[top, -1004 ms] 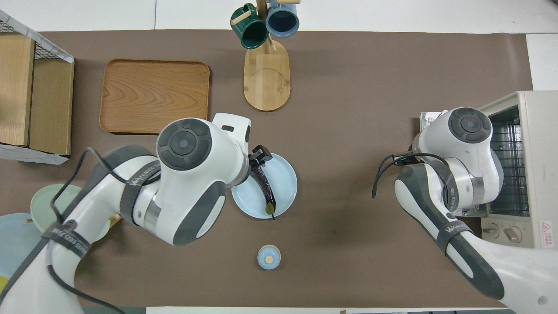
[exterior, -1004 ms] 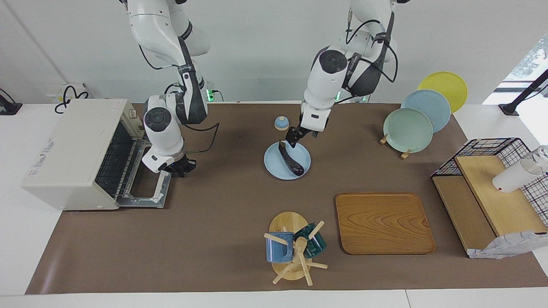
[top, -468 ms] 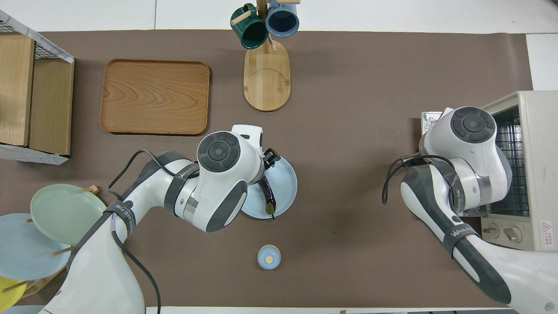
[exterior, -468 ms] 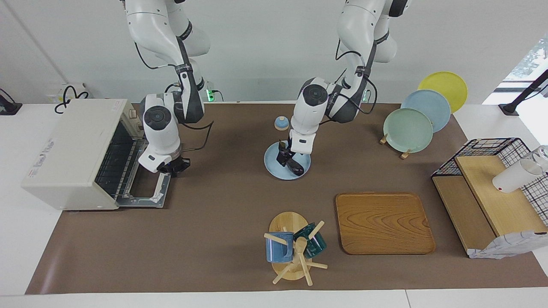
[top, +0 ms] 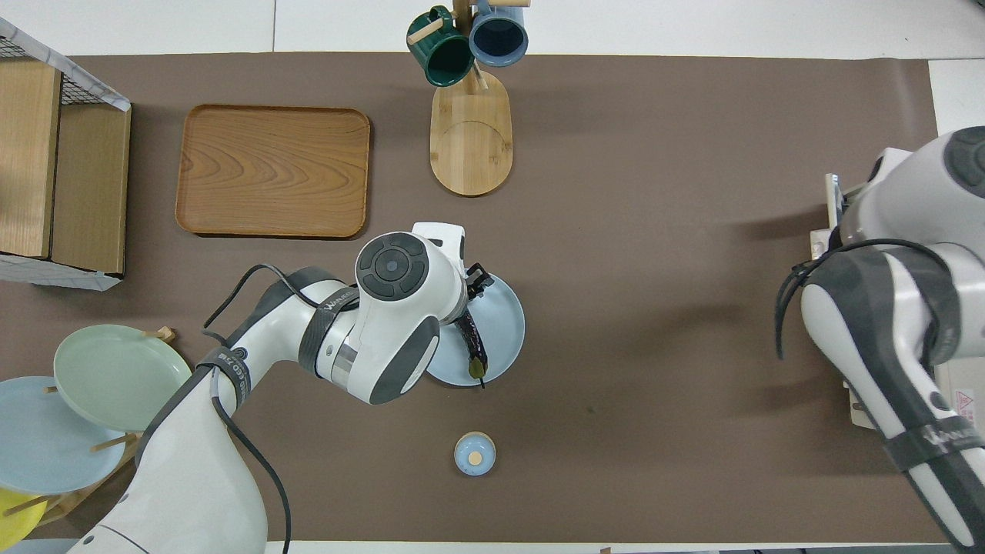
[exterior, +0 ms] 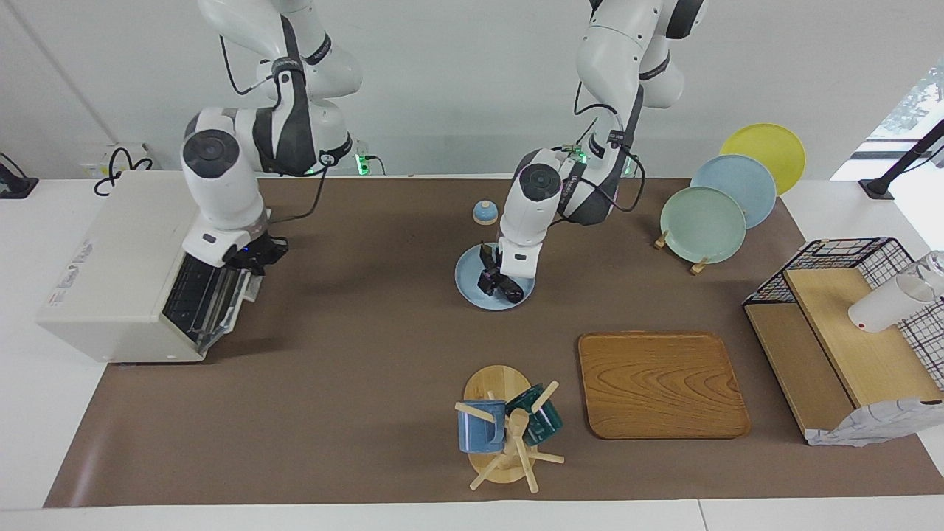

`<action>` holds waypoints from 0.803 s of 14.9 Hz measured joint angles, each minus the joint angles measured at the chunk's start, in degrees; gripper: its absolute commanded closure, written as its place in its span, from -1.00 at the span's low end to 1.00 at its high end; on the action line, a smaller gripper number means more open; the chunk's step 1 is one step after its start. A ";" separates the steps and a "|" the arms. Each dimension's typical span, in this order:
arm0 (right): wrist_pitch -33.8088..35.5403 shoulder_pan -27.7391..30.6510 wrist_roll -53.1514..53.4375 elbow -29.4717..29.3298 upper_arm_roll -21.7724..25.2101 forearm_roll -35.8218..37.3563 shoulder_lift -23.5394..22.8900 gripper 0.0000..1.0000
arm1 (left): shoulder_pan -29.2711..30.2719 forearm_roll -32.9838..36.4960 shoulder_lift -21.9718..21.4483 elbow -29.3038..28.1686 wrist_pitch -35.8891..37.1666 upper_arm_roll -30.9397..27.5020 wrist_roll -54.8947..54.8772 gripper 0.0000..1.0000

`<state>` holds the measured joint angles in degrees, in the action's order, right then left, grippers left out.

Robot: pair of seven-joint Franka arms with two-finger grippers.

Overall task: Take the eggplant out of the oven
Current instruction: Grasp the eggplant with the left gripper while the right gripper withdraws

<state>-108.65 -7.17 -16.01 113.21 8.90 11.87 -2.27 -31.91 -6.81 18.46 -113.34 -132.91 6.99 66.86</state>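
The dark eggplant [exterior: 510, 293] lies on a light blue plate [exterior: 469, 289] in the middle of the table; in the overhead view it [top: 472, 348] lies on the same plate [top: 504, 327] with its green stem tip toward the robots. My left gripper [exterior: 490, 271] is low over the eggplant on the plate. The off-white oven [exterior: 122, 258] stands at the right arm's end of the table. Its door [exterior: 210, 299] is tilted up, nearly shut. My right gripper [exterior: 257, 254] is at the door's upper edge. In the overhead view the right arm covers most of the oven [top: 958, 381].
A small blue bell [exterior: 484, 212] sits nearer the robots than the plate. A mug rack [exterior: 501, 431] and a wooden tray [exterior: 660, 383] lie farther out. A plate rack [exterior: 704, 223] and a black wire basket [exterior: 848, 254] with wooden boards stand at the left arm's end.
The right gripper has risen back toward the oven, and the door has swung up from lying flat to nearly shut. The left gripper has come down onto the eggplant, which has stayed in place.
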 measured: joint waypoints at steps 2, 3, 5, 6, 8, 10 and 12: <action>0.77 0.34 -4.34 -1.25 3.88 0.61 1.11 0.77 | -0.05 0.00 0.00 -0.02 0.02 0.01 -0.37 1.00; 0.80 0.70 -5.69 -1.66 5.02 0.69 1.33 0.67 | -0.08 0.01 0.00 -0.04 0.03 0.01 -0.62 1.00; 1.09 1.00 -6.20 -2.27 5.74 0.70 1.49 0.49 | -0.10 0.03 0.00 -0.05 0.10 0.02 -1.90 1.00; 1.75 0.78 -6.20 -2.87 5.66 0.57 1.47 0.45 | -0.09 0.03 -0.01 0.00 0.15 0.02 -2.90 1.00; 6.22 -0.24 -6.07 -6.83 5.40 -1.22 1.41 0.33 | -0.02 0.03 -0.13 0.38 0.33 -0.08 -4.32 1.00; 12.62 -1.02 -5.58 -12.84 5.21 -4.11 1.42 0.23 | 0.43 0.03 -0.93 2.02 2.59 -0.61 -5.61 1.00; 16.94 -1.09 -3.57 -17.11 5.14 -6.79 1.44 0.08 | 2.93 0.04 -2.29 5.99 8.78 -0.89 -10.18 1.00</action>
<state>-91.71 -8.26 -19.57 96.10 14.04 5.07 -0.83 -28.99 -6.77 16.18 -107.34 -124.13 6.10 56.68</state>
